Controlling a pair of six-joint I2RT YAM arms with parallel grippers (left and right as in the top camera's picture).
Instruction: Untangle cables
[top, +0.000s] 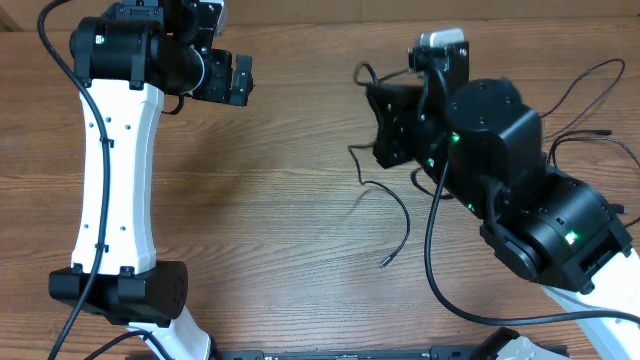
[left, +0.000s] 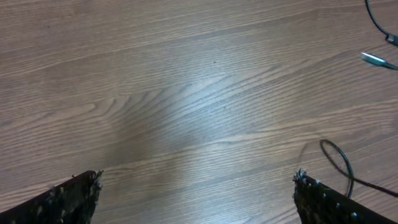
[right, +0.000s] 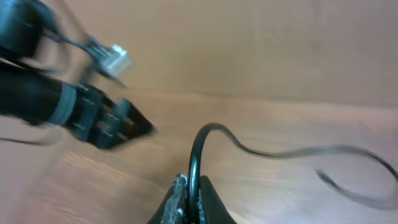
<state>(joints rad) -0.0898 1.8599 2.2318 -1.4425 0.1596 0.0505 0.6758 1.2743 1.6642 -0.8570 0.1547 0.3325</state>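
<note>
R pincer (right: 189, 198) clamped on thin black cable (right: 273, 153), which arcs up, then trails over tabletop (right: 280, 193). L pincer (left: 197, 180) wide apart, holding nothing; cable loop (left: 339, 158) on tabletop well below.

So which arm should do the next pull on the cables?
Right, probably. The right gripper is shut on a cable, so it can pull. The left gripper hangs open over the table, holding nothing.
</note>
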